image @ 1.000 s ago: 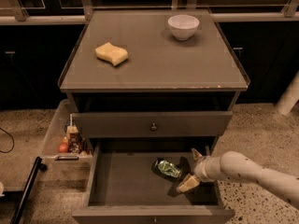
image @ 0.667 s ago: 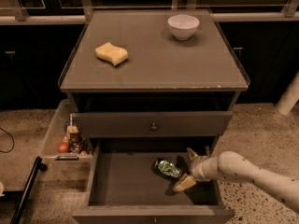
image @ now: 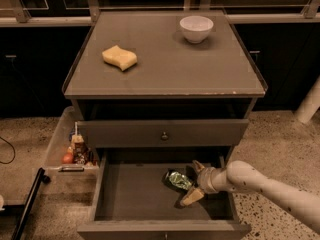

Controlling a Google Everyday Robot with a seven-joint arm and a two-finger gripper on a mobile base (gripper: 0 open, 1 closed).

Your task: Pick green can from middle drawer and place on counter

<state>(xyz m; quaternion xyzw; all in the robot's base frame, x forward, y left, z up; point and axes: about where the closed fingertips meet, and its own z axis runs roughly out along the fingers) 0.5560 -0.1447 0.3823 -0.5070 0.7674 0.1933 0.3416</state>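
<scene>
green metal: the green can lies on its side on the floor of the open middle drawer, below the near edge of the tabletop and toward its near right corner. the claw enters from the right on a pale arm. it is released, its two fingers spread wide, one beyond the can's right end and one on the near side. whether either finger touches the can cannot be told.

judged progress: the drawer stands open and the claw is at the can, but the can is not yet gripped or lifted.

remaining: close on the can, raise it clear of the knobbed drawer front above, and set it on the tabletop. bare surface shows mid-tabletop, between the yellow sponge near the left edge and the white bowl by the far right corner.
</scene>
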